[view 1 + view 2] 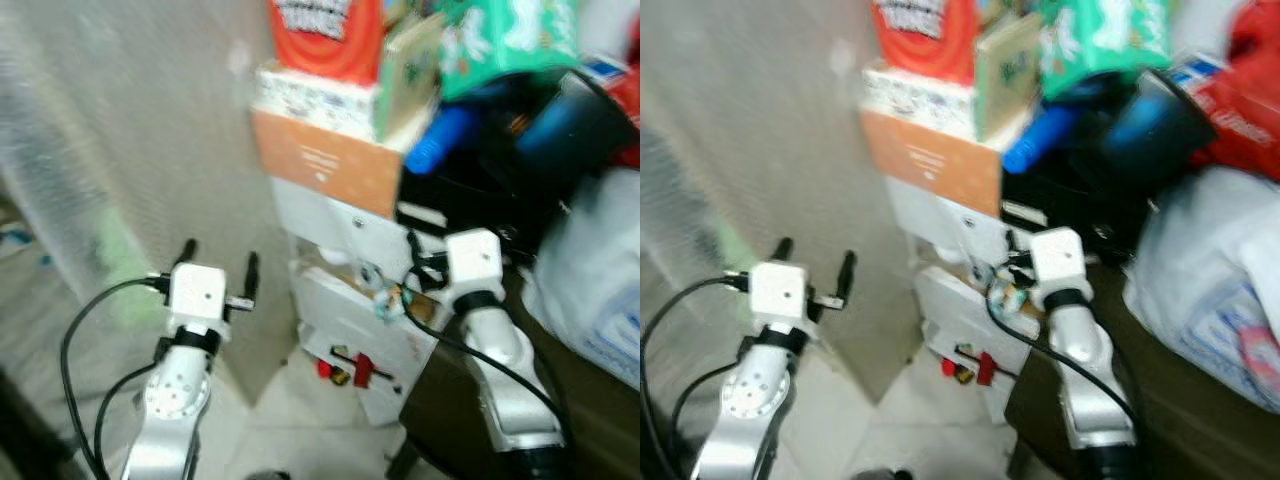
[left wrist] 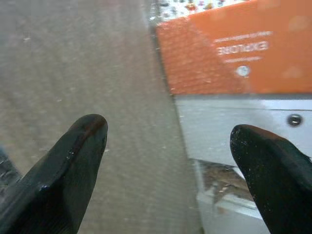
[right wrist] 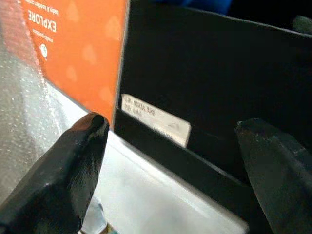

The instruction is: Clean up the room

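Note:
A cluttered stack stands before me. An orange box (image 1: 325,160) sits under a white patterned box (image 1: 315,95) and a red package (image 1: 325,35). A green package (image 1: 510,35) and a blue bottle (image 1: 440,140) lie on a black box (image 1: 470,195). My left gripper (image 1: 220,262) is open and empty, held in front of the grey textured wall sheet, just left of the stack. In the right wrist view my right gripper (image 3: 173,126) is open and empty, pointing at the black box (image 3: 209,73) beside the orange box (image 3: 78,53).
White boxes (image 1: 350,320) make up the lower stack, with small red items (image 1: 350,368) on the pale floor below. A white plastic bag (image 1: 590,270) rests on a dark brown table (image 1: 470,400) at the right. The grey textured sheet (image 1: 130,150) covers the left side.

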Tool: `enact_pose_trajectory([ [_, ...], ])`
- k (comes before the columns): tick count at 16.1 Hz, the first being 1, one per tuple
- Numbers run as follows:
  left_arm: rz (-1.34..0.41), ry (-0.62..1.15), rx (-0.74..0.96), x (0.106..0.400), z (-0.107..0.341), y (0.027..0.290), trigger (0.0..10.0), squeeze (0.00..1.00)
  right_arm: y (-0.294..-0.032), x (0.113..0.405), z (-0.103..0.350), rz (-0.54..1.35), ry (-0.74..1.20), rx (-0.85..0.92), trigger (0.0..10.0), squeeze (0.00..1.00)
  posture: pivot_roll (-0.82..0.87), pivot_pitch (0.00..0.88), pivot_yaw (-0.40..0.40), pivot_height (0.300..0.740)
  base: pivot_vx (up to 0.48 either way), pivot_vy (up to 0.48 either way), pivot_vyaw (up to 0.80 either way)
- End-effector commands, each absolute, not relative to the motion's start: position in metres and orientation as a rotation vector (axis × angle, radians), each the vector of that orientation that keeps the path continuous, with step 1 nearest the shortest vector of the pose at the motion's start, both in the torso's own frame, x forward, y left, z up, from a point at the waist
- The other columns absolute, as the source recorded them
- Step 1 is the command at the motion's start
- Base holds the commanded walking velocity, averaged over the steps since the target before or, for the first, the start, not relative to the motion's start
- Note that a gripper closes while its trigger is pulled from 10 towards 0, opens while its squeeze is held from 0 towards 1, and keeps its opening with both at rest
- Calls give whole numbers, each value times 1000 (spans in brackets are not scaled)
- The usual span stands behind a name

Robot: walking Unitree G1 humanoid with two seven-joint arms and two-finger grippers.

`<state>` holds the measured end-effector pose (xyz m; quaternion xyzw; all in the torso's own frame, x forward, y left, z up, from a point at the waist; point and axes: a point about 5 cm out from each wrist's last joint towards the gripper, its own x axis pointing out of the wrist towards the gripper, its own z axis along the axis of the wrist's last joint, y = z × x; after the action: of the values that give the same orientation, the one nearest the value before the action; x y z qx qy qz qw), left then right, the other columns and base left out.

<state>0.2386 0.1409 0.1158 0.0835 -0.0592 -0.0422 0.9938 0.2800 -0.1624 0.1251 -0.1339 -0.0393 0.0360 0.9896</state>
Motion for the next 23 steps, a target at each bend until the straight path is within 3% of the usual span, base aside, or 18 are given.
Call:
enact_pose_trajectory([
  [1,-59,-119,192,239,117,149,10000,0,-154,282,126,96,-86,-255,10000,0,-66,2,14,740,0,0,800],
  [6,-21,-131,215,237,119,152,10000,0,-157,280,126,92,-86,-258,10000,0,-68,0,12,740,0,0,800],
  [11,170,-55,278,211,109,188,10000,0,-173,266,119,90,-57,-273,10000,0,-60,0,13,740,0,0,800],
  [23,157,-44,263,208,109,183,10000,0,-164,266,118,137,-61,-256,10000,0,-50,0,5,740,0,0,800],
])
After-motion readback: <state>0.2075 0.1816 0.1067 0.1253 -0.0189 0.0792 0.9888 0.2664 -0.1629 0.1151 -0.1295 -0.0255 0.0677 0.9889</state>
